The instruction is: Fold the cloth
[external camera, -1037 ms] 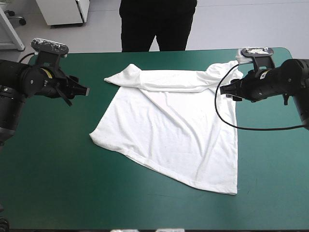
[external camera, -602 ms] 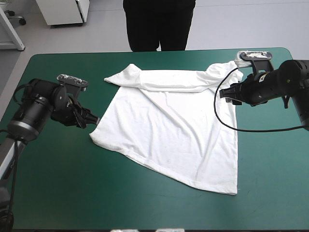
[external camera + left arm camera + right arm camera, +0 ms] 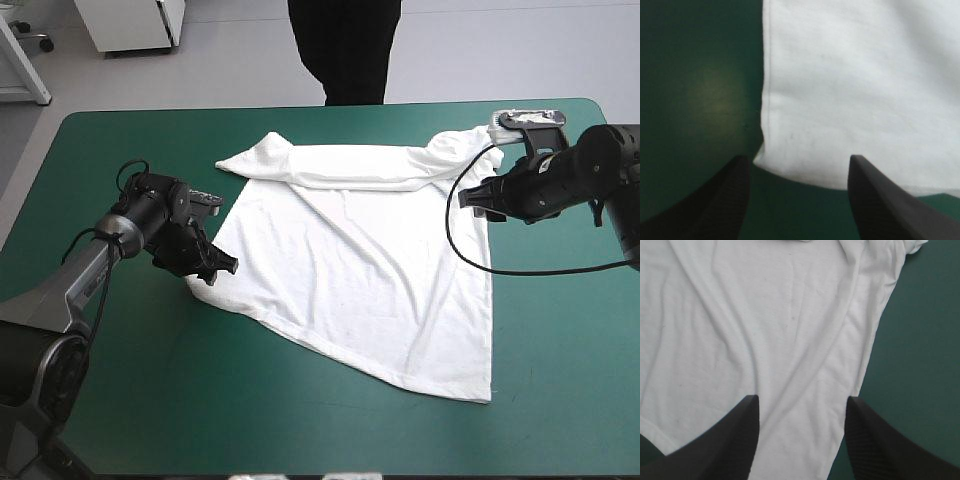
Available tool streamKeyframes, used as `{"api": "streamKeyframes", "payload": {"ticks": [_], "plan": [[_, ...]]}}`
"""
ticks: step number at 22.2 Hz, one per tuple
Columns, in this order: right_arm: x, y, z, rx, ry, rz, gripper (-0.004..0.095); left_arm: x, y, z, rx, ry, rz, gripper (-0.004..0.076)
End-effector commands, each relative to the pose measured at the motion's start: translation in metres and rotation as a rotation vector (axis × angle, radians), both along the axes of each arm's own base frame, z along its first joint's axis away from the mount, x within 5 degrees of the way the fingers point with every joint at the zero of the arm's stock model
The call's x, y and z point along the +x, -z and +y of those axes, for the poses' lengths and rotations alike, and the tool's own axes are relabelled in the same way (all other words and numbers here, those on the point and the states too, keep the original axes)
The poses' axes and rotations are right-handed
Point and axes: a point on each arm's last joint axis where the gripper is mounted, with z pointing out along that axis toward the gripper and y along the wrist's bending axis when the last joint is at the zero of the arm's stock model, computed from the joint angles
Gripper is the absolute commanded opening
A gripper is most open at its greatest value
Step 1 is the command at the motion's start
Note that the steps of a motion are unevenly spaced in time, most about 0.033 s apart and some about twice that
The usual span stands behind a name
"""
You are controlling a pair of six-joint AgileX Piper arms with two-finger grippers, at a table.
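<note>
White T-shirt (image 3: 360, 260) spread flat mid-frame, upper edge folded over and creased; left pincer (image 3: 224, 267) at its left corner, right pincer (image 3: 469, 196) over its right edge, both parted.

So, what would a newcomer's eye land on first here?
A white T-shirt lies spread across the teal-green table, its far part folded over in a band. The left pincer, open, sits at the shirt's left corner; the right pincer, open, hangs over its right edge.
</note>
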Motion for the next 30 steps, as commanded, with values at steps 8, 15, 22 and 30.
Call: {"api": "streamKeyframes", "payload": {"ticks": [8, 15, 22, 30], "plan": [[-0.009, -0.019, 0.000, 0.019, 0.000, -0.089, 0.0486, 0.021, 0.029, 0.015, -0.115, -0.004, 0.060, 0.0410], [-0.011, -0.018, 0.000, 0.026, 0.017, -0.057, 0.0486, 0.024, 0.046, 0.014, -0.110, -0.010, 0.126, -0.0004], [-0.029, 0.007, 0.005, 0.046, 0.074, 0.046, 0.0486, 0.023, 0.046, 0.014, -0.108, -0.010, 0.141, -0.0009], [-0.083, 0.103, 0.040, -0.135, 0.136, 0.299, 0.0529, 0.023, 0.046, 0.014, -0.109, -0.010, 0.140, -0.0009]]}}
